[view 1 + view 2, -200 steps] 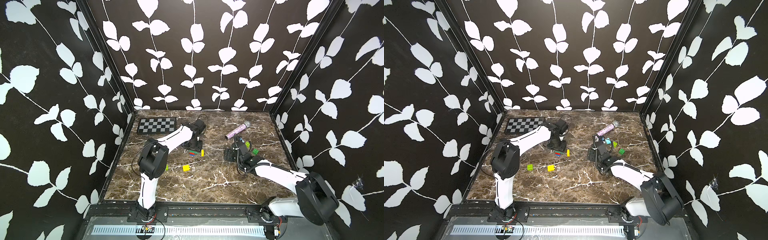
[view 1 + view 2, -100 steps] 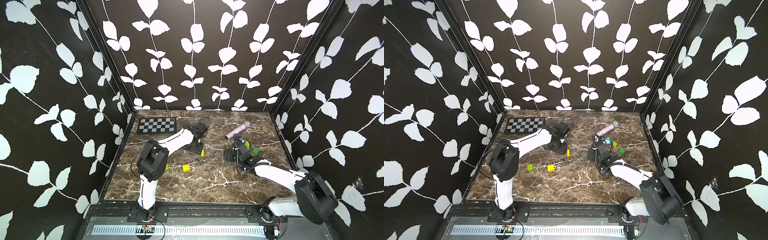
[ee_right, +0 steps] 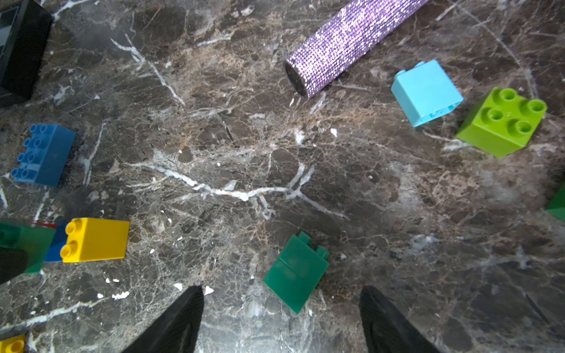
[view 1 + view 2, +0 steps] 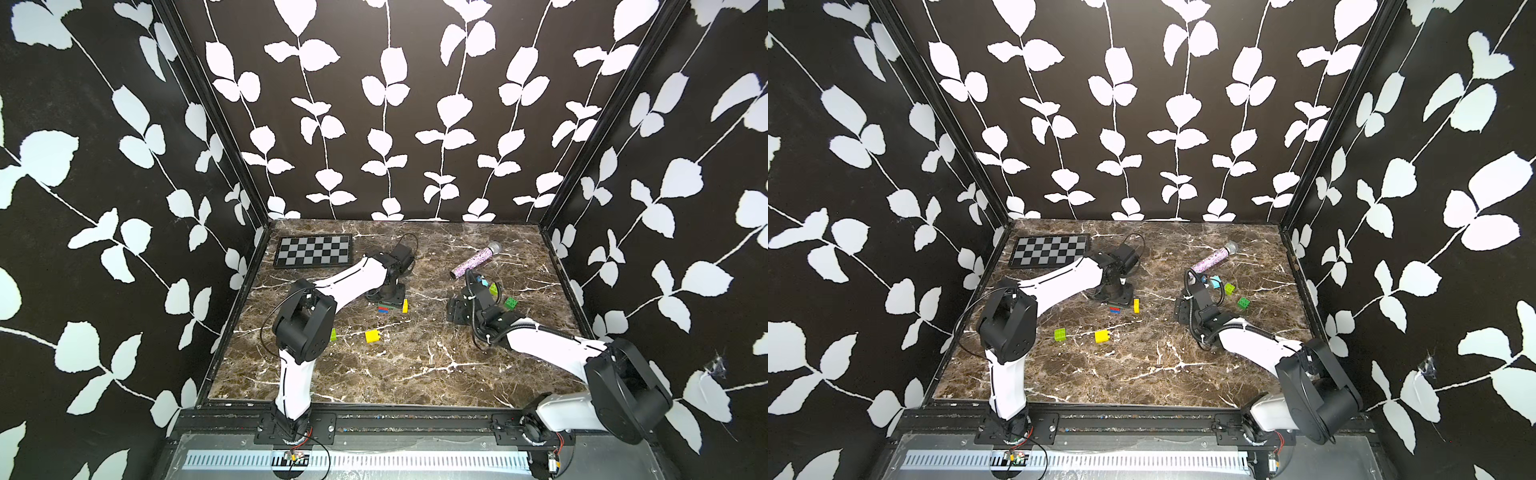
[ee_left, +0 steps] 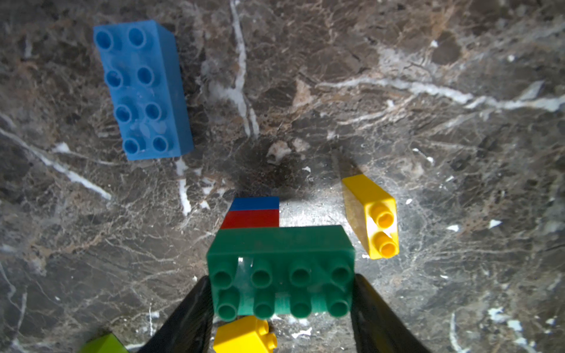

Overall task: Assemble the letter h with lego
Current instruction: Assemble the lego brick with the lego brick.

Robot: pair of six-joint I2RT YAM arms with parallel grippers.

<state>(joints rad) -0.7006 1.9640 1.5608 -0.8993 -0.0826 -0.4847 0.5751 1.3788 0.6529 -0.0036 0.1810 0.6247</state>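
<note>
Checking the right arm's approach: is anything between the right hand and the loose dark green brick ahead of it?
Nothing visible does. The dark green brick lies alone on bare marble just ahead of the open right hand; the yellow brick and microphone lie well clear.

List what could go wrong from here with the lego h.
1. The left gripper clamps the dark green brick; a yellow brick lies close beside it and may get knocked.
2. The small green brick lies skewed before the open right gripper; closing could twist it away.
</note>
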